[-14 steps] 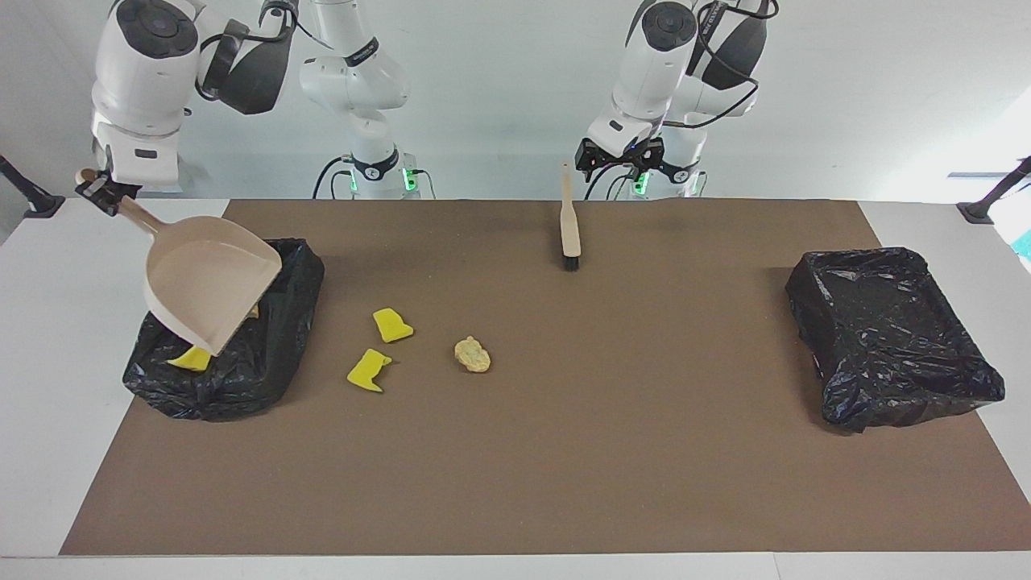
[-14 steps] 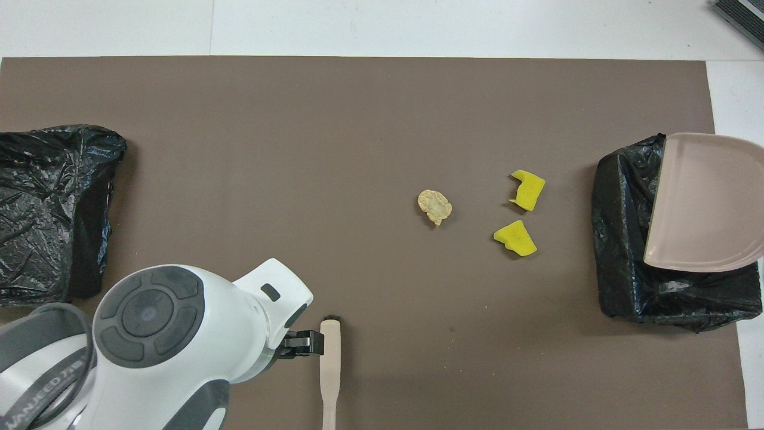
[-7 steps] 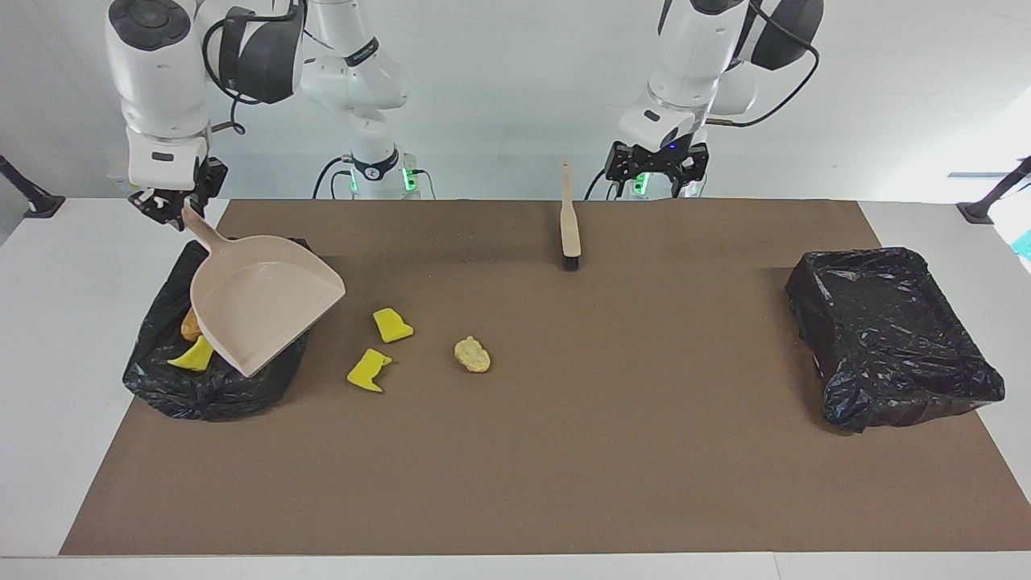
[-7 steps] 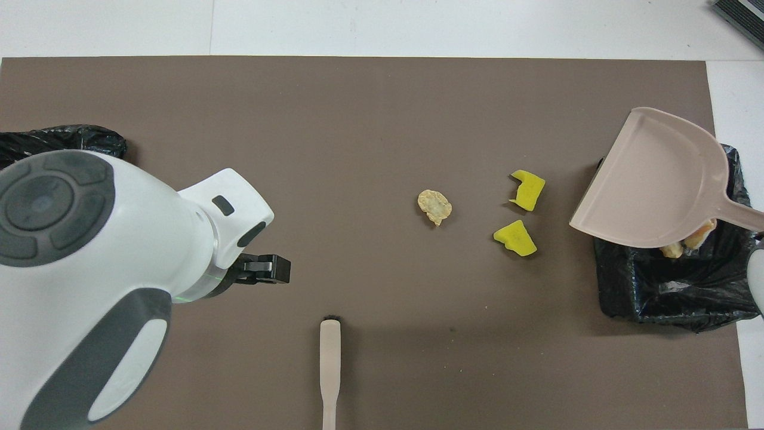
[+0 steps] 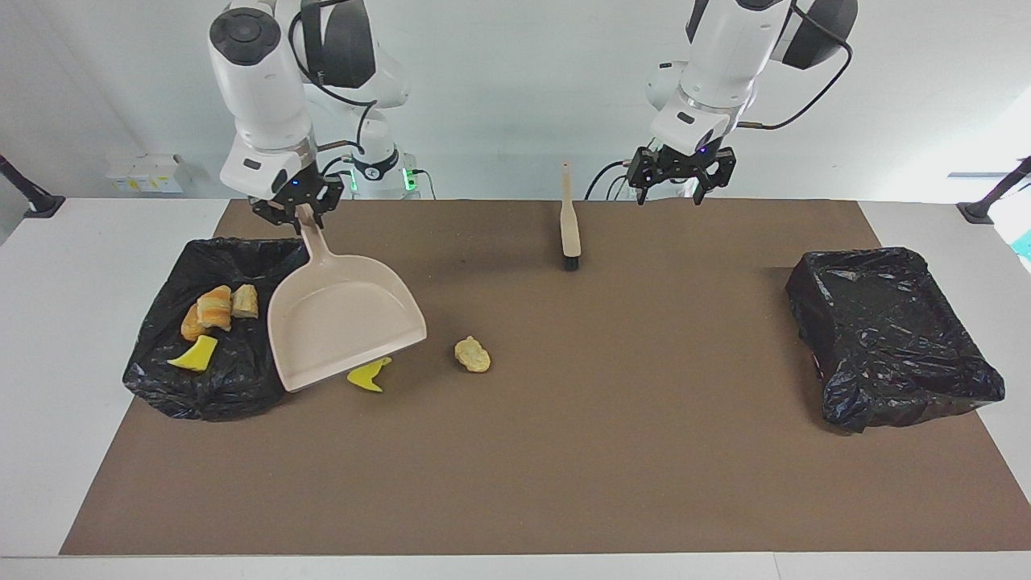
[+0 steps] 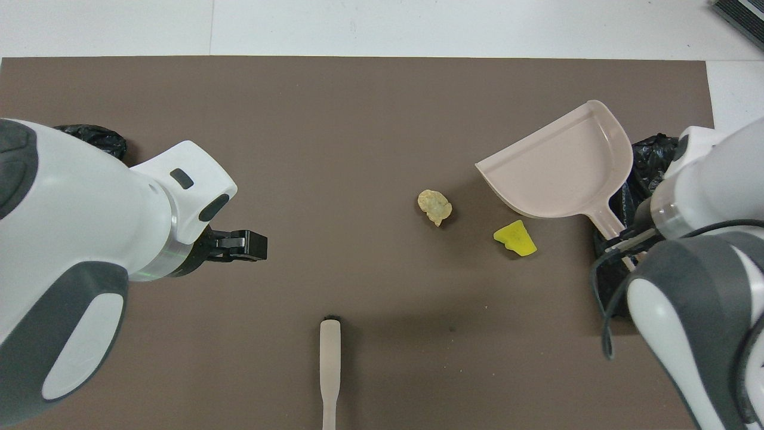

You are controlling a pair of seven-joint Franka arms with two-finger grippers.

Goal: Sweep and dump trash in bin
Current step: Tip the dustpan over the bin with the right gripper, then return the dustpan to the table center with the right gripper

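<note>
Dustpan [image 5: 342,326] hanging from right gripper [image 5: 297,207], clamped on handle, probably over yellow scraps [image 5: 367,375]; left gripper [image 5: 681,171] gaping, empty, nearer brush [image 5: 569,225]

In the overhead view the right arm [image 6: 704,286] covers most of the bin [image 6: 650,155] at its end of the worktop, so the scraps lying in it cannot be seen there, and the right gripper itself is partly hidden under the arm's own wrist. The raised dustpan [image 5: 342,322] hides one yellow scrap in both views and overlaps part of another [image 5: 369,375] in the facing view. In the overhead view the left arm [image 6: 77,251] covers nearly all of the other bin [image 6: 95,136], and the brush [image 6: 329,370] handle is cut off by the bottom edge.
</note>
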